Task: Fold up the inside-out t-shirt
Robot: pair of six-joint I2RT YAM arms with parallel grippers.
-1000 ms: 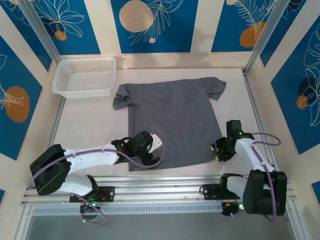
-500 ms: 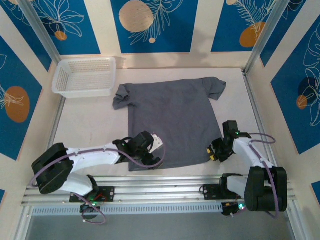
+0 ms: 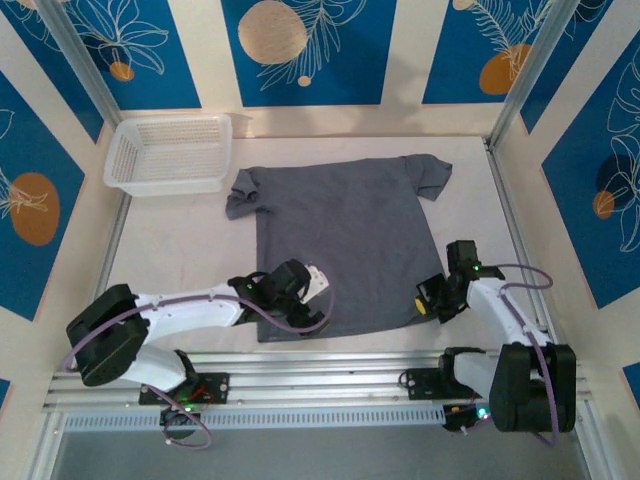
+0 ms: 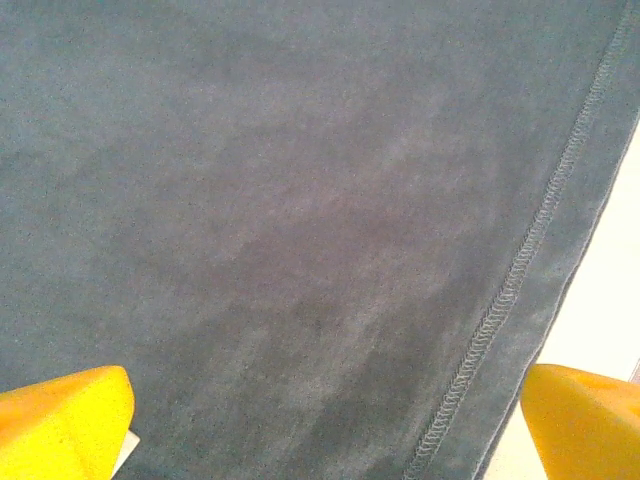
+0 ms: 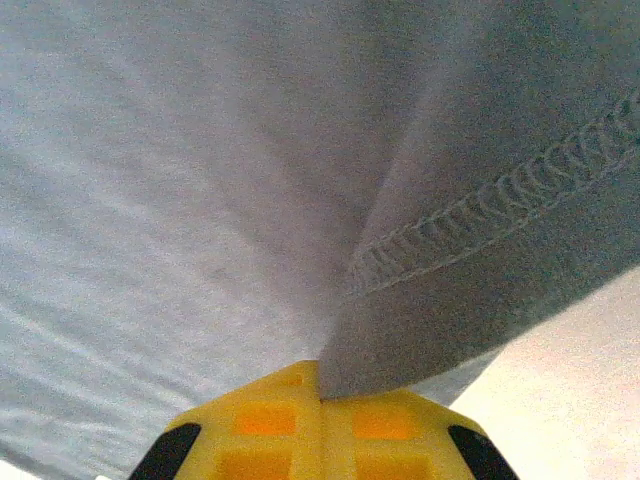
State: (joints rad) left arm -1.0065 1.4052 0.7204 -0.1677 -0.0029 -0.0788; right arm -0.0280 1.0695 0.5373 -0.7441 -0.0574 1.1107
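Two jaws: left gripper (image 4: pixel 330 425) gapes wide above inside-out t-shirt (image 3: pixel 345 230) hem, 7 o'clock, gripping nothing; right gripper (image 5: pixel 320 388) pinches hem closed, 4 o'clock.

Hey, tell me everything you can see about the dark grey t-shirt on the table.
The t-shirt is plain dark grey soft knit, short-sleeved, spread nearly flat on the table, sleeves far, hem toward the arms. The sleeve by the basket is bunched. A stitched seam runs along the hem. The right gripper has its jaws shut on the near right hem corner, pinching up a fold. The left gripper, jaws open, sits over the near left hem.
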